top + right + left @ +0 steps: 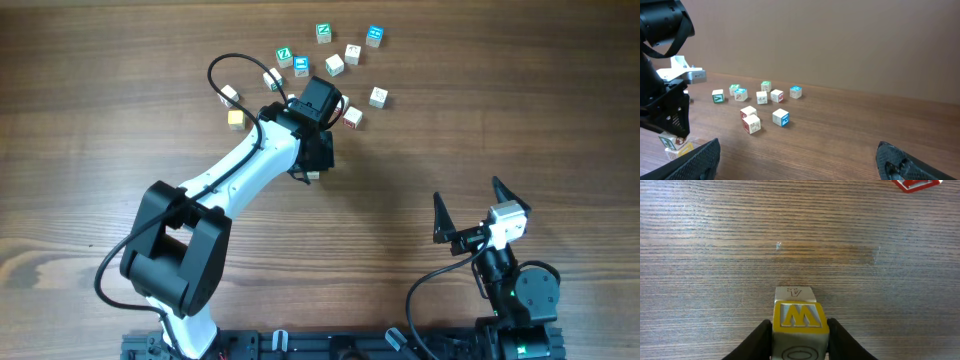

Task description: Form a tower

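Tower [800,347], a column of cubes on the table [790,230] beneath the left claw [799,326], whose narrow jaws flank the top yellow cube [799,316] with grip undeterminable, may topple or lose that cube if a finger drags it sideways on lifting; right claw [468,195] wide, empty, well apart

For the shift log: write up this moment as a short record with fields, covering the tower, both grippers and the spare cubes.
tower: stacked cubes on the table, a yellow W face showing on top in the left wrist view; height unclear
left gripper: over the tower, fingers close on either side of the W cube; gripping or not cannot be told
right gripper: open, empty, well away from the cubes
loose cubes: scattered singles beyond the tower
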